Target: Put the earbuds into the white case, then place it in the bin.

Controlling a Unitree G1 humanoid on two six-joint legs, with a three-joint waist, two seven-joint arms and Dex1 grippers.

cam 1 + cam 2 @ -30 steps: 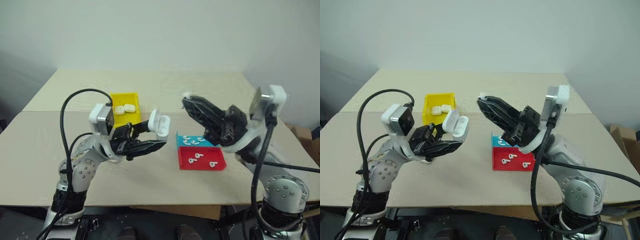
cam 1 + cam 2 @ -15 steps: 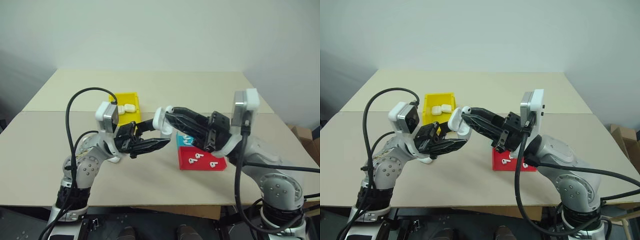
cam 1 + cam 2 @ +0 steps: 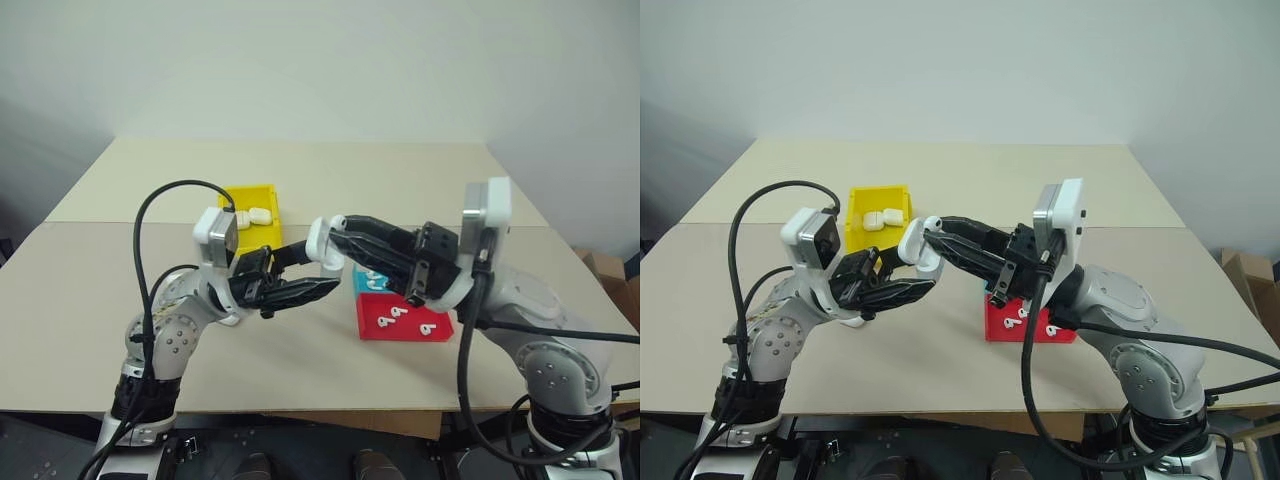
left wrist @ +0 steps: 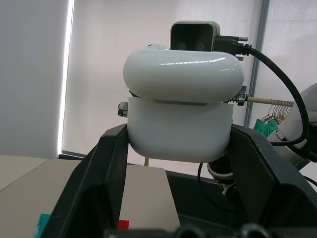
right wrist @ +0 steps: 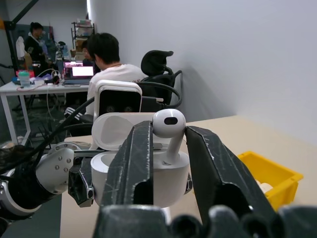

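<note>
From the head views I see the left gripper [image 3: 318, 290] raised above the bench [image 3: 300, 340] with its jaws pinching the white case [image 3: 322, 243], whose lid stands flipped up. The right gripper [image 3: 333, 232] reaches in from the other side, its tips right at the open case. Behind the left arm sits the yellow bin [image 3: 252, 196] with two more cases [image 3: 252, 217] lying in it. Beneath the right arm lie a blue tray [image 3: 360, 281] and, touching it on the near side, a red tray [image 3: 372, 328]; loose earbuds [image 3: 396, 313] rest in the red one.

In the left wrist view the case [image 4: 181, 130] sits squeezed between the two black fingers [image 4: 94, 183], body low between them, lid hinged open above it.

In the right wrist view the right jaws stand a little apart and hold one earbud [image 5: 168, 124] by its round head, its stem below the fingertips [image 5: 134, 163]. The earbud stands directly over the open case [image 5: 106, 171], stem down at the mouth; I cannot tell whether it is seated. The yellow bin [image 5: 270, 173] shows off to one side on the bench, and people sit at desks in the background.
</note>
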